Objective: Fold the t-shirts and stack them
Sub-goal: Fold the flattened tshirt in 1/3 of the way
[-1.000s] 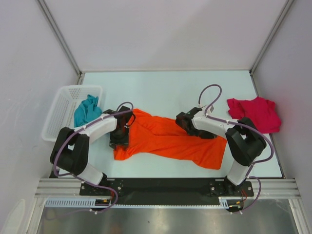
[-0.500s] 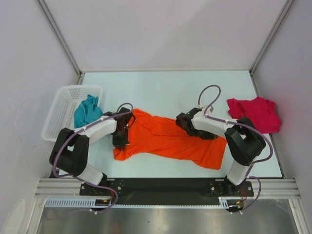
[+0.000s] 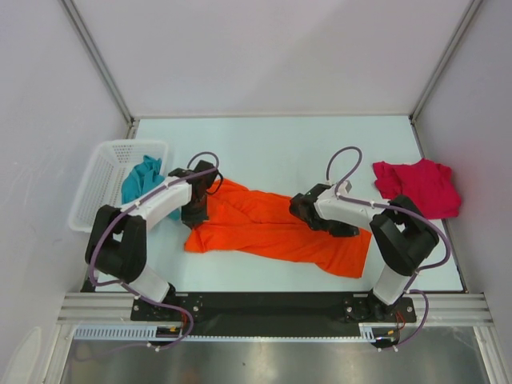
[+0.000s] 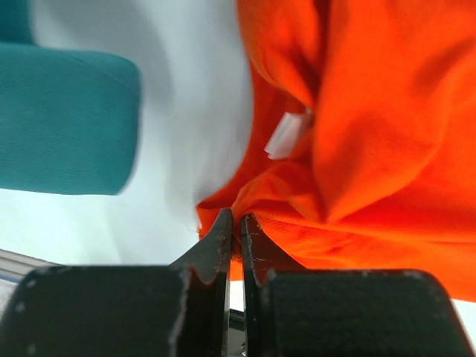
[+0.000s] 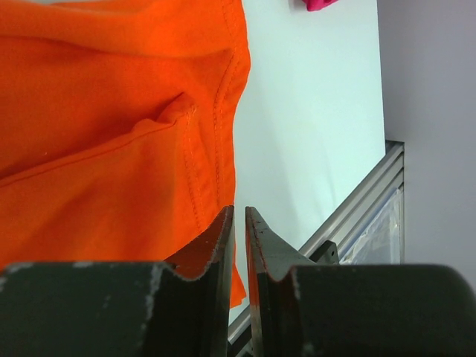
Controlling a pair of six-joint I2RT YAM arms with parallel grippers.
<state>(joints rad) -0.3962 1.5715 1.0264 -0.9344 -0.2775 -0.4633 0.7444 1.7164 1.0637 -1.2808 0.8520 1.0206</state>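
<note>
Left gripper [image 4: 238, 223] clamped on one end of orange t-shirt [image 3: 264, 228]; right gripper [image 5: 239, 216] over far hem, nearly together, grip indeterminate. Risk: thin pinch slipping, uneven lift, bunching.

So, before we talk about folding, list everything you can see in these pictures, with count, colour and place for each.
orange t-shirt: one, bright orange, spread rumpled across the middle of the table
crimson t-shirt: one, crimson red, bunched at the table's right edge
teal t-shirt: one, teal, bunched at the basket's right side
mesh basket: one, white plastic, at the table's left edge
table: one, pale, under everything
left gripper: one, black, pinched shut on the orange t-shirt's left edge
right gripper: one, black, jaws almost together at the orange t-shirt's hem; whether it holds cloth is unclear
</note>
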